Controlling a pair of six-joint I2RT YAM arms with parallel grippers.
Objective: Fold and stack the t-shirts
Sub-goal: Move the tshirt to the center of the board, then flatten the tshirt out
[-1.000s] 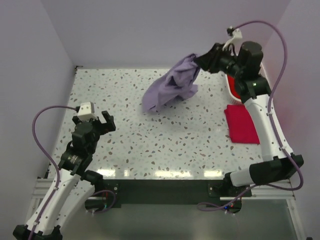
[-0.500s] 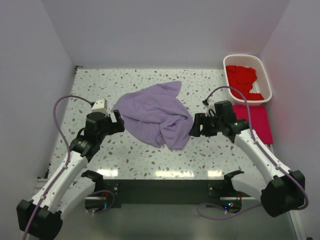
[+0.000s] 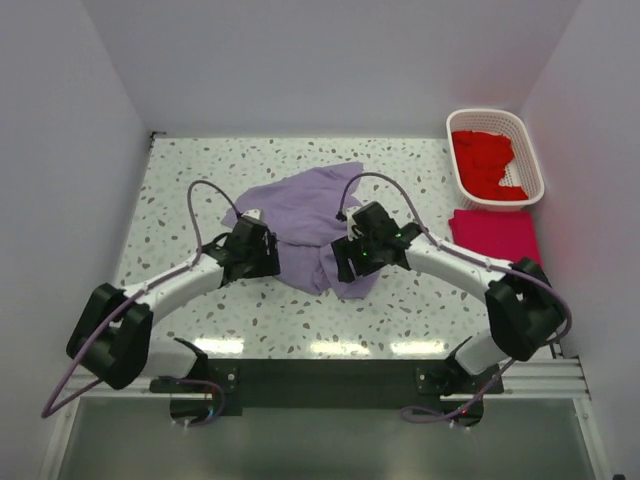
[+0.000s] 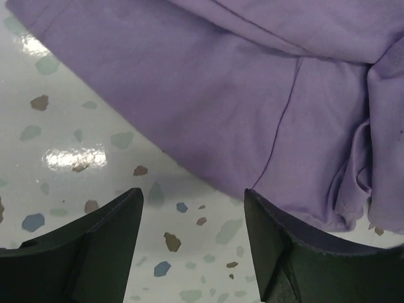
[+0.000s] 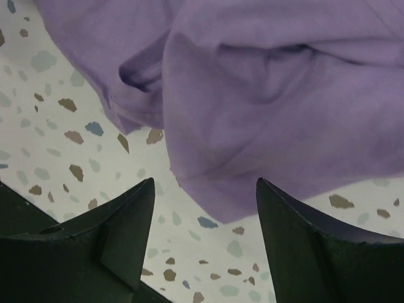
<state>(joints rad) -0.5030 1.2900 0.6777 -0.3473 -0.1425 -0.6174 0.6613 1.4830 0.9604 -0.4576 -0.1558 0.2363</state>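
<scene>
Left hand (image 4: 192,196) and right hand (image 5: 205,183) gape empty at one lavender t-shirt (image 3: 310,215); one crimson t-shirt (image 3: 495,235) lies folded.

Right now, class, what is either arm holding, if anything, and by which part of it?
Nothing is held. The left jaws and right jaws both stand open at the near edge of the lavender t-shirt, which lies crumpled on the table.

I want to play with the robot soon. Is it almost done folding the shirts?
Not nearly. Done: one crimson-pink shirt lies folded on the table beside the basket. In hand: the lavender shirt lies crumpled mid-table, with the left gripper and right gripper open at its near edge, holding nothing. Left: fold it, stack it, then do the red shirts heaped in the basket.
</scene>
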